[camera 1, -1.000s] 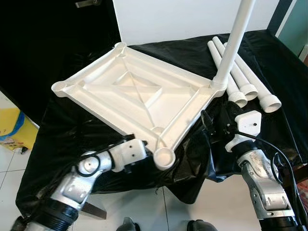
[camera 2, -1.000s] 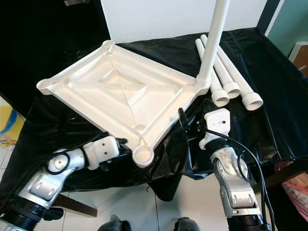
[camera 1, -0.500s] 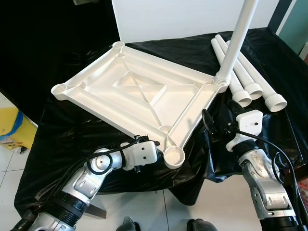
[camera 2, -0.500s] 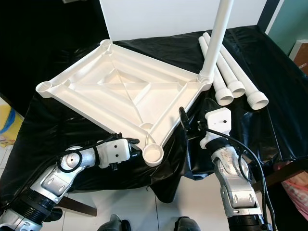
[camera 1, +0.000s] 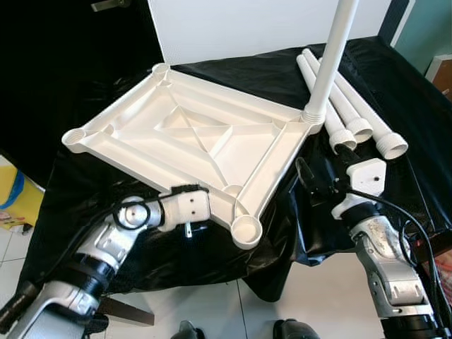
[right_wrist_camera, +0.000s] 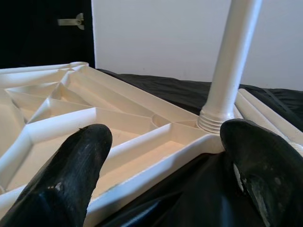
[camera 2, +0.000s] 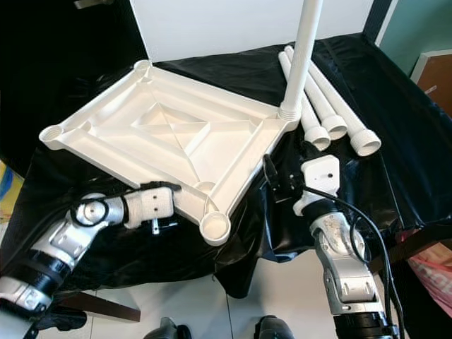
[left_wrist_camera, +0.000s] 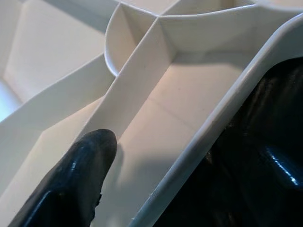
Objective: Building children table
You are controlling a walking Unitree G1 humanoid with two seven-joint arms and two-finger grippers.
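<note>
— Black sheeting (camera 1: 395, 92) covers the work surface, with a white wall panel (camera 1: 240, 25) behind it. What lies on it?

— The white plastic tabletop (camera 1: 191, 134), upside down, ribs up, tilted so its near corner socket (camera 1: 246, 230) overhangs the front edge. One leg (camera 1: 332, 56) stands upright in the far right corner; three loose legs (camera 1: 357, 106) lie beside it on the sheeting.

— How would it handle?

— My judgement: light for its size, stiff along the ribs, smooth and rather slippery. The raised rim is the place to take hold; thin inner ribs could flex.

— And the claws?

— The left gripper (camera 1: 192, 210) is at the near rim, close to that corner socket. Its wrist view shows one black finger (left_wrist_camera: 75, 182) inside the rim channel, resting against a rib; whether it pinches the rim I cannot tell. The right gripper (right_wrist_camera: 165, 165) stands spread wide and holds nothing, low on the right side, facing the tabletop's right edge and the standing leg's base, near but apart.
</note>
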